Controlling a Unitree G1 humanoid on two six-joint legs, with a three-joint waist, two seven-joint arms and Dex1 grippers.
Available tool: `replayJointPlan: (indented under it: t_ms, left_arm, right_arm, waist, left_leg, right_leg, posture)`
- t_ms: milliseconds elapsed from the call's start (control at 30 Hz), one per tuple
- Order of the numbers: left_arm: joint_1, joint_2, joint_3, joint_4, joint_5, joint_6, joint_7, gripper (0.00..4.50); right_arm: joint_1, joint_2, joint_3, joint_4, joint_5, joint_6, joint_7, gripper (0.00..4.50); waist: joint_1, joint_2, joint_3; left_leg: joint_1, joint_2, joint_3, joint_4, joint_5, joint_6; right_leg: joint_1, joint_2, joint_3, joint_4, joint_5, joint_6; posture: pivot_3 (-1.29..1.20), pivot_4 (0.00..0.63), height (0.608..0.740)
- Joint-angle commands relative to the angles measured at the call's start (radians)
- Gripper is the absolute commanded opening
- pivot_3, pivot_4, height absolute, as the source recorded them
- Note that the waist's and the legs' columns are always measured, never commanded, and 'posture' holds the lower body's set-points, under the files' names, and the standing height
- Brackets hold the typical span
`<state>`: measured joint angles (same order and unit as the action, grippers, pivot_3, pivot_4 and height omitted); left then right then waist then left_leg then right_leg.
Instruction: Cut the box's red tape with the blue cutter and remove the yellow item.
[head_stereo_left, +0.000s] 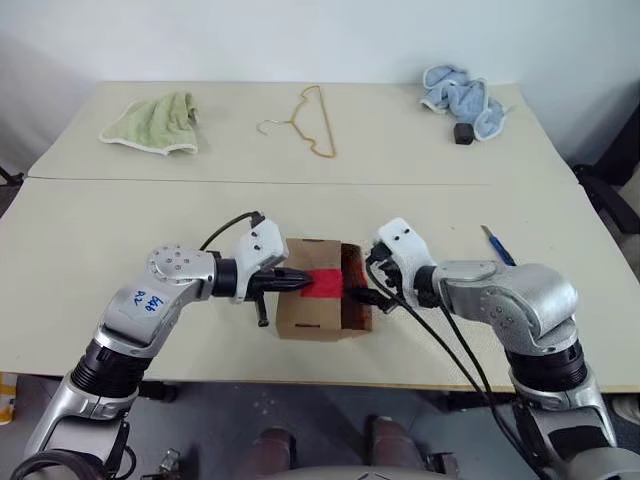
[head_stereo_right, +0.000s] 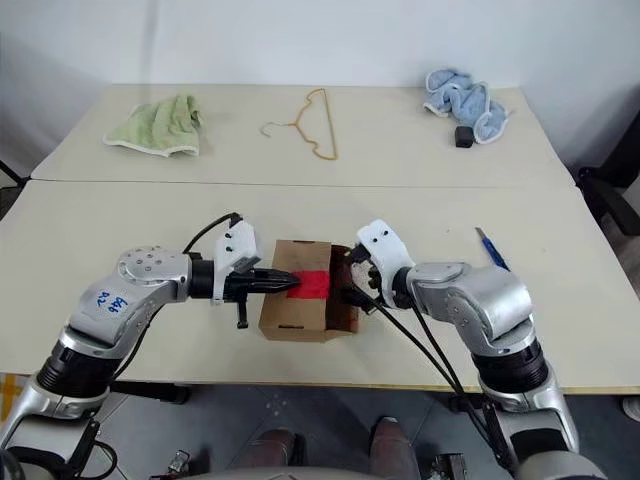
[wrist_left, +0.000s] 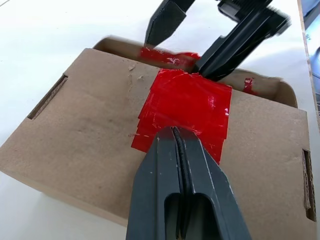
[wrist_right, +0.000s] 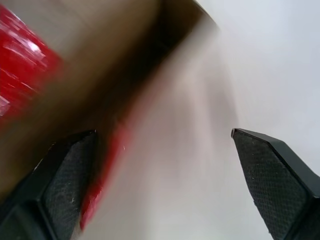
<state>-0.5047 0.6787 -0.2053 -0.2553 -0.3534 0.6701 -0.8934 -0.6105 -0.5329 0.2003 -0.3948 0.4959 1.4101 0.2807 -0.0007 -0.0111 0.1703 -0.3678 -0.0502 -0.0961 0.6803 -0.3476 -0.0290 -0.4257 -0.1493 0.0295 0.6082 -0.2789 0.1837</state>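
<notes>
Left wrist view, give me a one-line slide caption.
Shut left gripper presses on the red tape atop the box while the open right gripper works its far edge.

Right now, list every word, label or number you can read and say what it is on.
Handwritten blue marks on a white sticker on the left arm: too small to read.
Box, red tape: no print.
No other text shows.

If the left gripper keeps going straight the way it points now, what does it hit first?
Most likely the red tape on the box: the shut left gripper sits right over the tape's near edge, aimed across it. Beyond lie the right gripper's open fingers.
</notes>
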Motion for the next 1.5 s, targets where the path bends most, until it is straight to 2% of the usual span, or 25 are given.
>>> replayJointPlan:
  t_ms: [33,333,500,600,667,733,933,1033,1133,1233,1433,1500]
  left_arm:
    - [0.066,0.012,-0.072,0.025,0.039,0.043,-0.006,0.0]
    - [0.073,0.011,-0.058,0.016,0.032,0.05,0.005,0.0]
    - [0.076,0.012,-0.049,0.012,0.029,0.052,0.009,0.0]
    - [0.079,0.009,-0.046,0.013,0.029,0.036,0.006,0.0]
    - [0.079,0.005,-0.045,0.015,0.03,0.022,0.001,0.0]
    - [0.079,0.002,-0.044,0.018,0.031,0.008,-0.004,0.0]
    - [0.084,-0.004,-0.035,0.022,0.032,-0.014,-0.003,0.0]
    - [0.09,-0.002,-0.028,0.017,0.03,-0.016,-0.003,0.0]
    - [0.098,0.002,-0.02,0.011,0.029,-0.015,-0.001,0.0]
    - [0.103,0.002,-0.015,0.006,0.029,-0.012,0.003,0.0]
    - [0.108,0.001,-0.008,-0.004,0.027,-0.005,0.01,0.0]
    - [0.109,0.001,-0.007,-0.006,0.026,-0.004,0.011,0.0]
  right_arm:
    - [0.013,-0.031,0.037,-0.003,-0.05,-0.068,0.013,4.48]
    - [0.078,-0.035,0.108,-0.006,-0.121,-0.199,0.058,4.48]
    - [0.099,-0.052,-0.017,0.012,-0.064,-0.227,0.15,4.48]
    - [0.051,-0.048,-0.171,0.114,0.045,-0.158,0.245,4.48]
    - [0.008,-0.056,-0.218,0.208,0.108,-0.094,0.312,4.48]
    - [-0.031,-0.07,-0.211,0.292,0.13,-0.053,0.36,4.48]
    - [-0.155,0.009,-0.223,0.604,0.151,0.014,0.424,4.48]
    - [-0.197,0.055,-0.23,0.675,0.161,0.05,0.44,4.48]
    - [-0.212,0.08,-0.166,0.694,0.147,0.061,0.464,4.48]
    - [-0.213,0.093,-0.124,0.689,0.144,0.07,0.483,3.86]
    - [-0.198,0.108,-0.069,0.684,0.129,0.057,0.498,1.86]
    - [-0.198,0.109,-0.062,0.692,0.125,0.056,0.502,1.86]
  waist:
    - [-0.001,0.0,-0.001]
    - [-0.001,-0.004,-0.01]
    - [-0.001,-0.005,-0.011]
    - [-0.001,-0.005,-0.011]
    - [-0.001,-0.005,-0.011]
    - [-0.001,-0.004,-0.011]
    - [-0.003,-0.005,-0.011]
    - [-0.004,-0.004,-0.011]
    - [-0.005,-0.004,-0.011]
    - [-0.006,-0.004,-0.012]
    - [-0.006,-0.004,-0.012]
    - [-0.006,-0.004,-0.012]
  left_leg:
    - [0.0,0.0,0.0,0.0,0.0,0.0]
    - [0.002,0.001,0.0,-0.002,0.0,0.0]
    - [0.002,0.001,0.0,-0.002,0.0,0.0]
    - [0.002,0.001,0.0,-0.003,0.0,0.0]
    - [0.002,0.001,0.0,-0.003,0.0,0.0]
    - [0.002,0.001,0.0,-0.003,0.0,0.0]
    - [0.003,0.001,0.0,-0.004,0.0,0.0]
    - [0.003,0.002,0.0,-0.004,0.0,0.0]
    - [0.004,0.002,0.0,-0.005,0.0,0.0]
    - [0.006,0.002,0.0,-0.007,0.0,0.0]
    - [0.014,0.002,-0.001,-0.014,0.0,0.0]
    - [0.014,0.003,-0.001,-0.015,0.0,0.0]
  right_leg:
    - [0.0,0.0,0.0,0.0,0.0,0.0]
    - [0.001,0.0,0.0,-0.004,0.0,0.0]
    - [0.001,0.0,0.0,-0.006,0.0,0.0]
    - [0.001,0.0,0.0,-0.006,0.0,0.0]
    - [0.002,0.0,0.0,-0.007,0.0,0.0]
    - [0.002,0.0,0.0,-0.007,0.0,0.0]
    - [0.002,0.001,0.0,-0.008,0.0,0.0]
    - [0.002,0.001,0.0,-0.007,0.0,0.0]
    - [0.002,0.001,0.0,-0.007,0.0,0.0]
    - [0.003,0.001,0.001,-0.006,0.0,0.0]
    - [0.009,0.001,0.001,-0.009,0.0,0.0]
    - [0.009,0.001,0.001,-0.01,0.0,0.0]
  posture:
    - [0.0,0.15,0.74]
    - [0.0,0.15,0.74]
    - [0.0,0.15,0.74]
    - [0.0,0.15,0.74]
    - [0.0,0.15,0.74]
    - [0.0,0.15,0.74]
    - [0.0,0.15,0.74]
    - [0.0,0.15,0.74]
    - [0.0,0.15,0.74]
    - [0.0,0.15,0.74]
    - [0.0,0.15,0.74]
    - [0.0,0.15,0.74]
